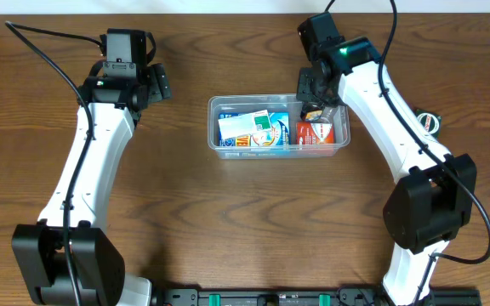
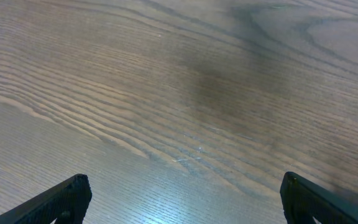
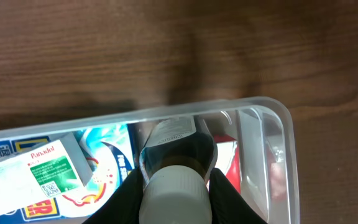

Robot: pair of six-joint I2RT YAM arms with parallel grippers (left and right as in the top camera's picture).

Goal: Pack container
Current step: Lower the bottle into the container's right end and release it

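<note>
Container (image 1: 213,127): clear plastic tub, rectangular, with rounded corners, a raised rim and shallow walls.

Location: on the wooden table (image 1: 228,221). Its right end sits directly beneath the right gripper's (image 3: 174,200) fingers, and it lies well apart from the left gripper (image 2: 182,193), off to that gripper's right.

Contents: a Panadol box (image 3: 42,171) left of the right fingers, blue-and-white cartons beside it, and a red packet (image 1: 321,132) just under the right fingers.

Item in transit: a small dark bottle (image 3: 174,177) with a white cap and pale label. The right fingers are clamped on either side of it, just below the cap, over the tub's open corner.

Left gripper: fingers spread wide, nothing between them, bare wood below.

Handling, judged:
- The tub is probably light and thin-walled, so it may flex if squeezed.
- It is smooth enough to skid on the table when nudged.
- The rim at a corner or short end is stiffest and the best place to hold it.
- The bottle is rigid and round and may twist in the fingers.
</note>
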